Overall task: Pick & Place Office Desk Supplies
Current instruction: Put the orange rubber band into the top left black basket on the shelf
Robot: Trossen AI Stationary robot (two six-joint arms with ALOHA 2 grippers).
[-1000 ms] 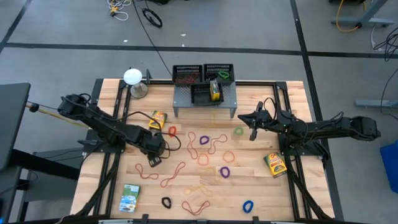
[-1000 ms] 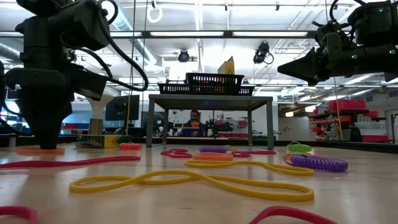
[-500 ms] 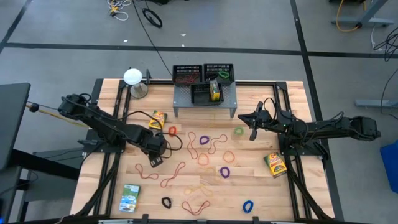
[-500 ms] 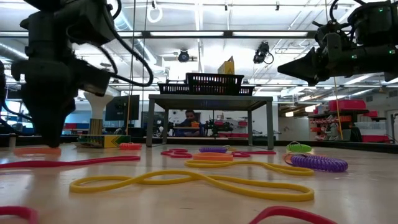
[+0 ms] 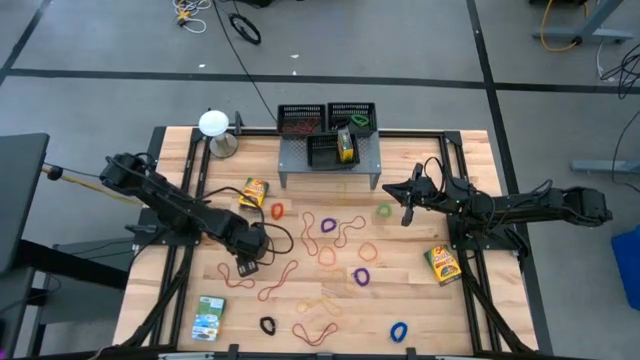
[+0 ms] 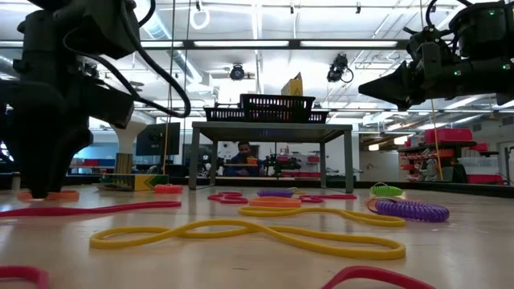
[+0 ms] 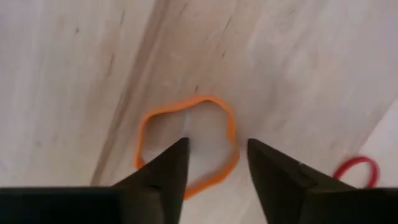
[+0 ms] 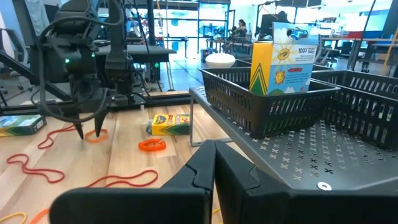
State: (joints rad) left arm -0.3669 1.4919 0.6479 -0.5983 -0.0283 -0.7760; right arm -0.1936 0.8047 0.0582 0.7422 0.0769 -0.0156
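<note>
The left gripper points down at the pale, grained wood table, its 2 dark wedge-shaped fingers spread apart and holding nothing. A thin orange rubber-band loop, bent into an uneven rounded ring, lies flat right under the tips: one fingertip sits inside the ring, the other at its rim, and whether they touch the rubber I cannot tell. Off to one side of the fingers a small red loop lies on the wood.

From overhead, the left gripper hangs over the table's left half. Just beyond it lies a long wavy red band, and farther toward the table's near edge a flat green-white card box. On the shelf side of it rests a small yellow-green card box with an orange ring beside that.

The right gripper hovers well across the table, its 2 fingers pressed together and empty. Ahead of it stands a grey perforated metal shelf carrying black mesh trays; one tray holds an upright yellow-green box. Near this gripper lies a green loop, and toward the table's near edge a coiled purple ring and another card box
</note>
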